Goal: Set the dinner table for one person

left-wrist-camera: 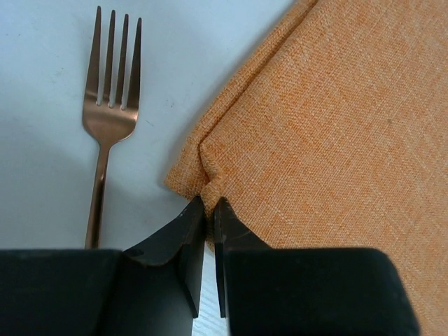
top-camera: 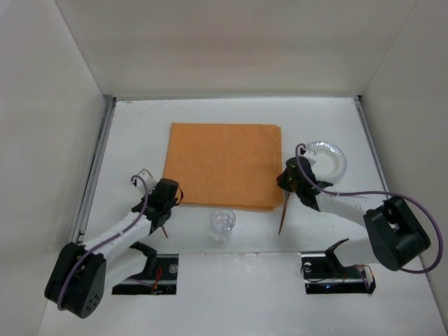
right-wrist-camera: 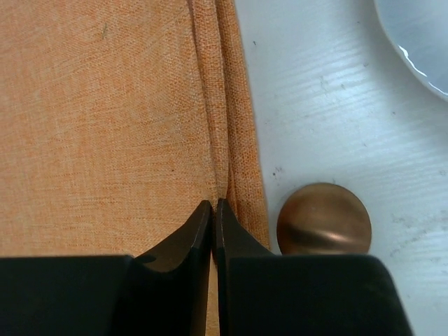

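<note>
An orange cloth mat (top-camera: 222,164) lies flat in the middle of the white dinner table (top-camera: 140,133). My left gripper (top-camera: 171,192) is at the mat's near left corner. In the left wrist view the left gripper (left-wrist-camera: 208,210) is shut on a puckered bit of the mat (left-wrist-camera: 329,126) at that corner. My right gripper (top-camera: 285,183) is at the mat's right edge near the front. In the right wrist view the right gripper (right-wrist-camera: 213,210) is shut on a fold of the mat (right-wrist-camera: 105,126).
A copper fork (left-wrist-camera: 108,119) lies on the table just left of the mat corner. A copper spoon (top-camera: 283,215) lies right of the mat, its bowl (right-wrist-camera: 323,218) beside my right fingers. A white plate (top-camera: 325,157) sits at the right. A clear glass (top-camera: 222,224) stands near the mat's front edge.
</note>
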Controlling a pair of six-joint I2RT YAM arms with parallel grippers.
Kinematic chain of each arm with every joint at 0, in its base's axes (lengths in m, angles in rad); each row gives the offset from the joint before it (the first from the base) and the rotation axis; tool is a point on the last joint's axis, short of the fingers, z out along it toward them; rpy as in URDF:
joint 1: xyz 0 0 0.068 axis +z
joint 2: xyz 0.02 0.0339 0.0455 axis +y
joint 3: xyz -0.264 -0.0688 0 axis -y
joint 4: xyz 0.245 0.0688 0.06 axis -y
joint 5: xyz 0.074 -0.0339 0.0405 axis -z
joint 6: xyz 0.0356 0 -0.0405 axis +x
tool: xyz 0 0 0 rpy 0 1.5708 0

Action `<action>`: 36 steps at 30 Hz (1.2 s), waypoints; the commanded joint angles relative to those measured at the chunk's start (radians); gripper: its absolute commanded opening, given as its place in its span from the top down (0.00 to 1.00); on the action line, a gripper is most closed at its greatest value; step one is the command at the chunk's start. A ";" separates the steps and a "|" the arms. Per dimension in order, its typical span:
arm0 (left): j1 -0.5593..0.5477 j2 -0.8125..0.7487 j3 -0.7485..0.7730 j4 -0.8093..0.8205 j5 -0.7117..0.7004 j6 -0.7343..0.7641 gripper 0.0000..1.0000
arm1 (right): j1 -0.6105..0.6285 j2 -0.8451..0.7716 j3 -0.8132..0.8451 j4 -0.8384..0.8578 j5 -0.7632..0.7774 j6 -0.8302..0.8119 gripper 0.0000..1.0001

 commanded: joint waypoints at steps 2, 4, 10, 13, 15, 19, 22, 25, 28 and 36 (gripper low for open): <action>-0.017 -0.053 -0.022 -0.084 0.001 -0.036 0.95 | 0.012 -0.068 -0.044 -0.050 0.020 0.015 0.92; -0.021 -0.061 -0.030 -0.081 -0.008 -0.037 0.94 | 0.012 -0.077 -0.052 -0.056 0.020 0.015 0.93; -0.034 -0.044 -0.022 -0.090 -0.010 -0.034 0.87 | 0.040 -0.118 -0.072 -0.070 0.043 0.031 0.78; -0.039 -0.111 -0.025 -0.110 -0.021 -0.024 0.74 | 0.035 -0.167 -0.083 -0.070 0.063 0.019 0.60; -0.048 -0.182 -0.016 -0.145 -0.050 -0.013 0.67 | 0.034 -0.175 -0.066 -0.073 0.049 -0.016 0.51; -0.071 -0.260 0.028 -0.211 -0.149 0.030 0.60 | 0.040 -0.170 -0.041 -0.095 0.044 -0.032 0.47; -0.064 -0.248 0.045 -0.222 -0.243 0.050 0.58 | 0.040 -0.174 -0.050 -0.092 0.052 -0.028 0.47; -0.031 -0.190 0.042 -0.173 -0.269 0.053 0.56 | 0.032 -0.183 -0.063 -0.095 0.057 -0.030 0.47; 0.005 -0.081 0.056 -0.073 -0.194 0.096 0.58 | 0.035 -0.189 -0.061 -0.087 0.058 -0.033 0.47; 0.072 0.066 0.047 0.062 -0.050 0.114 0.79 | -0.006 -0.226 -0.078 -0.084 0.052 -0.024 0.45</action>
